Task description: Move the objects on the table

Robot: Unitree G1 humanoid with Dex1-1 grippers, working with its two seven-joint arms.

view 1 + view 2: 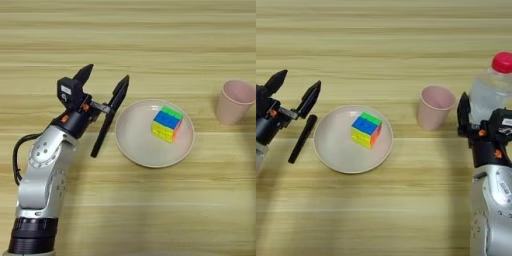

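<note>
Left eye view: our left hand [106, 76] hovers with fingers spread beside a plate [132, 142] holding a cube [167, 123]. On the counter [150, 30], our right hand [468, 112] closes on the bottle [492, 92]; the cup [434, 107] stands just beside it.

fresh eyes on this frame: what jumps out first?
The multicoloured cube sitting on the pink plate at table centre. Left claw hangs open beside the plate's left rim, above a black pen. At far right, the right claw is closed around the red-capped bottle, next to the pink cup.
</note>
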